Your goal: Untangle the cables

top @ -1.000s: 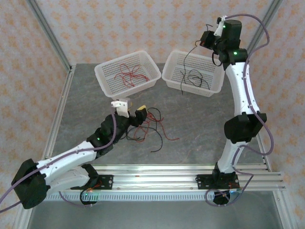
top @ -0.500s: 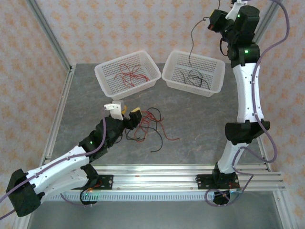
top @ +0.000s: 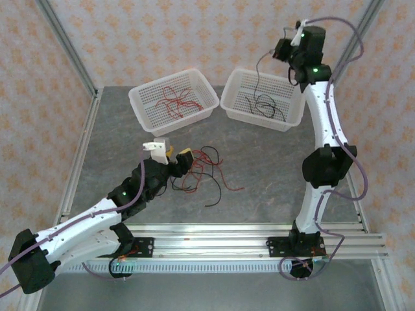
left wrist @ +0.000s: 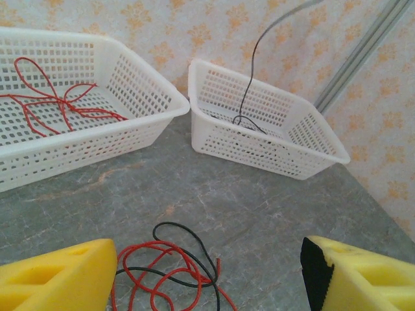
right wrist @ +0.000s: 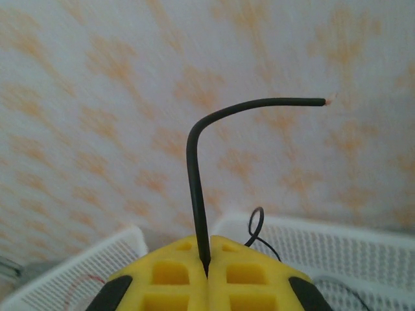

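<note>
- Overhead, a black cable [top: 257,70] is being pinched by the raised right gripper [top: 279,50] and is dangling into the right basket [top: 228,103]; the left gripper [top: 178,157] is being held spread just beside the tangled cables [top: 206,172].
- Left wrist: red and black loops [left wrist: 168,272] are being framed between spread yellow fingers [left wrist: 58,278].
- Right wrist: the black cable is being clamped between fingers pressed together.

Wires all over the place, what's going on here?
Two robot arms seem to be sorting wires by colour. The right claw is shut on a black wire, held high so that it dangles into the right basket, which holds more black ones. The left basket holds red wires. The left claw is open, held well above the table, by the tangle of red and black wires.
</note>
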Tool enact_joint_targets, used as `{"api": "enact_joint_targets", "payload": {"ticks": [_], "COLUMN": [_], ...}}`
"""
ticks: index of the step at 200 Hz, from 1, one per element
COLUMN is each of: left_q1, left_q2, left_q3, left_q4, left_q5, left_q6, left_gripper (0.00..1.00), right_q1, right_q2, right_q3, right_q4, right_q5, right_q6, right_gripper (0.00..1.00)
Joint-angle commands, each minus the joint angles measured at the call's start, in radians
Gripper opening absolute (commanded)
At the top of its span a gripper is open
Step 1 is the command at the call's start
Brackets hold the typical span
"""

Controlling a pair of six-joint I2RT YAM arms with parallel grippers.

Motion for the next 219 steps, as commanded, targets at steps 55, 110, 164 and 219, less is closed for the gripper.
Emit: {"api": "enact_joint_targets", "payload": {"ticks": [55,110,164,219], "left_q1": [-0.007,-0.007,-0.008,-0.008], "left_q2": [0.007,0.024,0.062,0.21], "left_q3": [0.081,0.126,0.168,0.286], "left_q4": [-0.074,-0.142,-0.19,-0.332], "left_q5": [-0.02,-0.018,-0.027,-0.039], "left_q6": [-0.023,-0.048,-0.065,-0.122], "left_gripper": [0.74,0.71,0.71,0.7], "right_q1": [-0.004,-0.005,-0.004,-0.004], "right_q2": [0.033,0.234,0.327,0.311], "right_q3": [-0.312,-0.164,-0.124,-0.024], "right_q4": [-0.005,-0.224,-0.265,-0.345], "right_q5": [0.192,0.348,0.353,0.354], "right_q6": [-0.066,-0.063,-0.068,-0.068], "right_gripper": [0.0,0.0,0.0,0.42]}}
